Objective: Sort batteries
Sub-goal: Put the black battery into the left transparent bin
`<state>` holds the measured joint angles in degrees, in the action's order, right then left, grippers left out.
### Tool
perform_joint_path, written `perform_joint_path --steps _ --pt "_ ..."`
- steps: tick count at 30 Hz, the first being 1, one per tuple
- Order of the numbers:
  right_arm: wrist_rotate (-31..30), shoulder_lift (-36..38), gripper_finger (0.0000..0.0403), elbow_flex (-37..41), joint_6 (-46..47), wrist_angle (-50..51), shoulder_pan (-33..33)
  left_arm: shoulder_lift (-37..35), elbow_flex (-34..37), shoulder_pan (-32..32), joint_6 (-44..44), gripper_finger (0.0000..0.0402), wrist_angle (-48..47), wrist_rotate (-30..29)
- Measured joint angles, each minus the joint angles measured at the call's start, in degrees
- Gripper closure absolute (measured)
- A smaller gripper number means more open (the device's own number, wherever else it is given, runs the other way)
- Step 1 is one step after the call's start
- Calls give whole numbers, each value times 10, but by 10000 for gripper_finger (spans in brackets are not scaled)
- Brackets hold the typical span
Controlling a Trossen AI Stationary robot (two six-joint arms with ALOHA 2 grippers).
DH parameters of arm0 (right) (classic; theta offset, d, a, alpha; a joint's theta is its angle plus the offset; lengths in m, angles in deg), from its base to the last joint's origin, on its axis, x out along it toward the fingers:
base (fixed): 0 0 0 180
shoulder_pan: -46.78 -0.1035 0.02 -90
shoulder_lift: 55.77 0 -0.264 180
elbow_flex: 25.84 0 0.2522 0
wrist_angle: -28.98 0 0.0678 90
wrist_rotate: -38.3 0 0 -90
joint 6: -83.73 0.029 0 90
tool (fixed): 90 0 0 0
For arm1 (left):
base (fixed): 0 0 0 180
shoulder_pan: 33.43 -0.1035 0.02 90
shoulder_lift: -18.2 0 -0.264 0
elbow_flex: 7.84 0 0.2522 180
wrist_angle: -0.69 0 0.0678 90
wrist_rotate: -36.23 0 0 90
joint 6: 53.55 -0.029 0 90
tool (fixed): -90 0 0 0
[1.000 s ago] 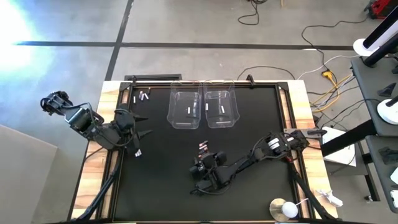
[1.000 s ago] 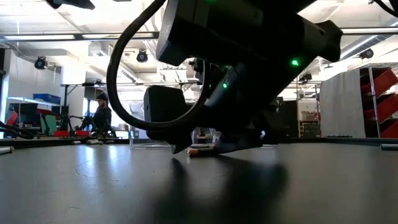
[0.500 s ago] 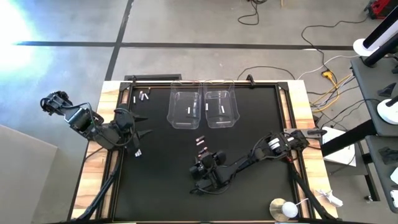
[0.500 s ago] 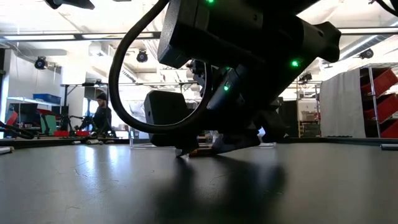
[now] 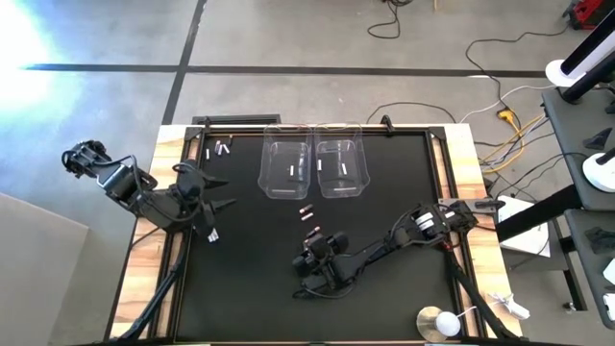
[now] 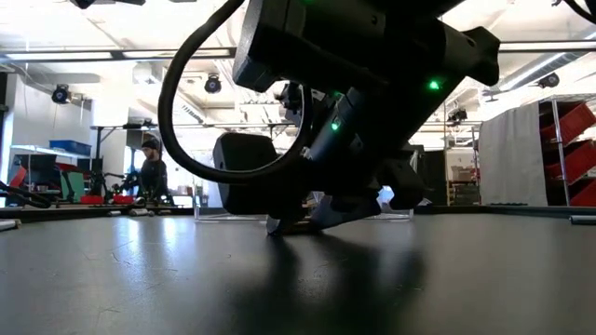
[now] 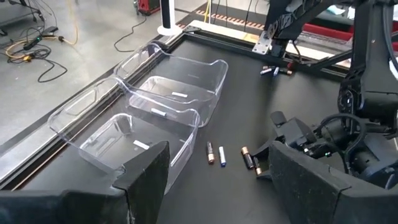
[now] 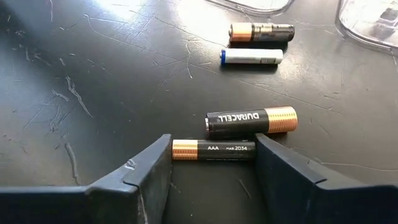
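Near the table's (image 5: 240,288) middle, the right gripper's (image 8: 213,163) parted jaws straddle a black-and-copper battery (image 8: 213,149), placed to pinch it.

The counter (image 8: 93,74) has a matt black top, scuffed with fine pale scratches, and bare pale wood (image 5: 173,144) shows along its left and right edges. The two tubs (image 7: 168,106) are clear, glossy plastic with small white batteries inside. The batteries (image 8: 214,149) are smooth and slightly shiny, some black with coppery metallic ends, others white, some with a blue end. The right gripper's fingers (image 8: 143,180) look like matt dark plastic.
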<state>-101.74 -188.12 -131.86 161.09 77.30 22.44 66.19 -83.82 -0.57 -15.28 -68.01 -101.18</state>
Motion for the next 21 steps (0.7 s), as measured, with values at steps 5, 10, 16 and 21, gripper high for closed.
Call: perform_joint_path --steps 5,10,16,21 --pt "15 7 210 -4 -16 2 -1 0 0 3 0 149 14 0" --pt "51 31 203 -4 -40 3 -4 0 0 9 -10 149 33 0" --pt "109 83 210 -5 -118 1 -12 4 0 11 -15 149 33 0" --pt "170 149 210 -11 -221 -2 -16 10 13 21 -38 149 33 14"
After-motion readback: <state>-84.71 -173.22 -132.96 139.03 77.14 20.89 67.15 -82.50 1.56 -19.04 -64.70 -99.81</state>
